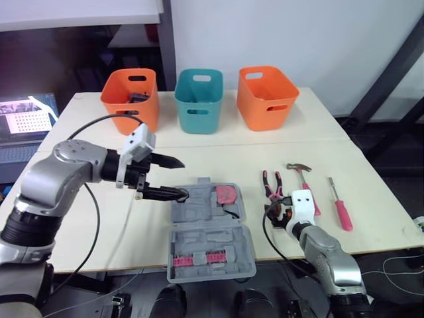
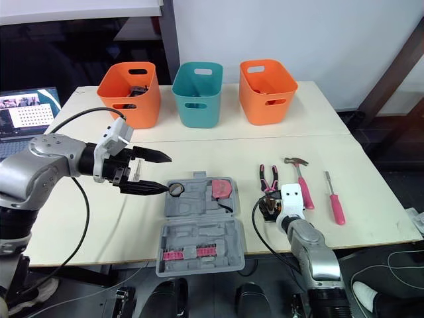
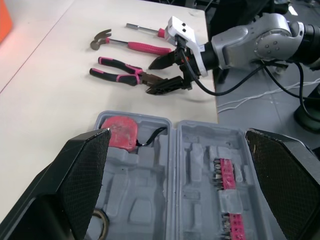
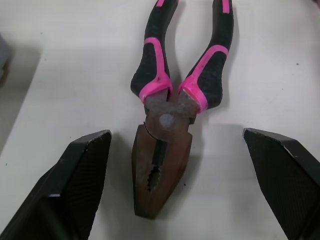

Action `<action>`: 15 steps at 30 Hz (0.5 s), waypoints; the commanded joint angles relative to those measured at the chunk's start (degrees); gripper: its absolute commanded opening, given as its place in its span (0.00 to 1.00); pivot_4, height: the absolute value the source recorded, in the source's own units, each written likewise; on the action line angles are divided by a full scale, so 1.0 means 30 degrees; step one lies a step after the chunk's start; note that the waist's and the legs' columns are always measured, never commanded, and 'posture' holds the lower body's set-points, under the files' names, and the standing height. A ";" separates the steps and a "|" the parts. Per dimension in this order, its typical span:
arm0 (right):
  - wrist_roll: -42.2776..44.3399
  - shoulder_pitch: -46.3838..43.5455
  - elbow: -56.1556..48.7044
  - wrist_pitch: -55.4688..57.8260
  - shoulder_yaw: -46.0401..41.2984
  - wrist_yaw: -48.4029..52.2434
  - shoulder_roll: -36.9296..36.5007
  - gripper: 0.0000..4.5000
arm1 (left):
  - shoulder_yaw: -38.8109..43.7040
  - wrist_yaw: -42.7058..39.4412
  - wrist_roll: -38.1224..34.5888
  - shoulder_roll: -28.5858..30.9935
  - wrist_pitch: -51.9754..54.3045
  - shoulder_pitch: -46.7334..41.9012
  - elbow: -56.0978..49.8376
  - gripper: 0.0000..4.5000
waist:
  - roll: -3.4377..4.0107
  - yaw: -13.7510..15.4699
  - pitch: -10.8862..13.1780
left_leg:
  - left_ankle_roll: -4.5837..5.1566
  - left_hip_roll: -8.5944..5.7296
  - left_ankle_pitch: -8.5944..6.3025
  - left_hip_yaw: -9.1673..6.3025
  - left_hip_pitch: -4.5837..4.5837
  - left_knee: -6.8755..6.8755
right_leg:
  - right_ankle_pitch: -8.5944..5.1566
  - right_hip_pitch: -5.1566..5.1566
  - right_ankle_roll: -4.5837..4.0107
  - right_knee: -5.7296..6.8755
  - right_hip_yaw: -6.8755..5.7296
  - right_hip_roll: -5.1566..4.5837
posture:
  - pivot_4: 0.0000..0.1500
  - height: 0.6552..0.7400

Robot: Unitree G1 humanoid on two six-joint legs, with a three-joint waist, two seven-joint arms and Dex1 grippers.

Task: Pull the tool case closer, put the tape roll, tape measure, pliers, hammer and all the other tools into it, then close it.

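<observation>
1. I am seeing the grey tool case (image 1: 199, 213) lying open at the near edge of the table (image 1: 112, 218), lid half toward me.
2. The far half is holding the pink tape measure (image 1: 225, 194) in its right corner and the tape roll (image 2: 176, 189) at its left corner. The near half is carrying pink bit strips (image 1: 197, 257).
3. The pliers (image 1: 272, 184), hammer (image 1: 303, 180) and screwdriver (image 1: 339, 207) are lying on the table to the right of the case, outside it.
4. The left gripper (image 1: 185, 177) is hanging released over the case's far left corner, fingers wide apart, the lower tip just beside the tape roll.
5. The right gripper (image 3: 149, 78) is sitting released too, fingers spread either side of the pliers' metal head and not touching it.
6. At the back, a left orange bin (image 1: 126, 106), a teal bin (image 1: 199, 109) and a right orange bin (image 1: 265, 109) are standing in a row. Something dark is showing in the left one; I cannot tell what.
7. A laptop screen (image 1: 26, 116) is being cut off by the left edge, and its contents are too small for me to read.
</observation>
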 commanded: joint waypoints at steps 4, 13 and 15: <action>-0.0291 -0.0198 0.1455 -0.1616 -0.0060 0.0149 0.0687 0.27 | 0.0449 0.0265 -0.0010 -0.0045 -0.0288 -0.0017 -0.0207 1.00 | -0.0002 -0.0157 -0.0002 | 0.0000 0.0003 0.0000 -0.0006 0.0010 -0.0004 | 0.0005 0.0000 0.0010 0.0005 0.0001 0.0009 | 1.00 1.00; -0.0863 -0.0169 0.1602 -0.1947 0.0250 0.0638 0.0336 0.22 | 0.0412 0.0505 0.0094 -0.0247 -0.0488 0.0023 -0.0059 1.00 | -0.0007 -0.0152 -0.0005 | 0.0000 0.0006 0.0001 -0.0011 0.0019 0.0004 | 0.0007 0.0007 0.0009 0.0020 0.0006 0.0015 | 1.00 1.00; -0.0874 -0.0060 0.1437 -0.1832 0.0311 0.0917 0.0180 0.22 | 0.0398 0.0569 0.0107 -0.0291 -0.0515 0.0132 -0.0116 1.00 | -0.0007 -0.0121 -0.0005 | 0.0000 0.0006 0.0001 -0.0012 0.0019 0.0003 | 0.0006 0.0007 0.0009 0.0021 0.0006 0.0015 | 1.00 1.00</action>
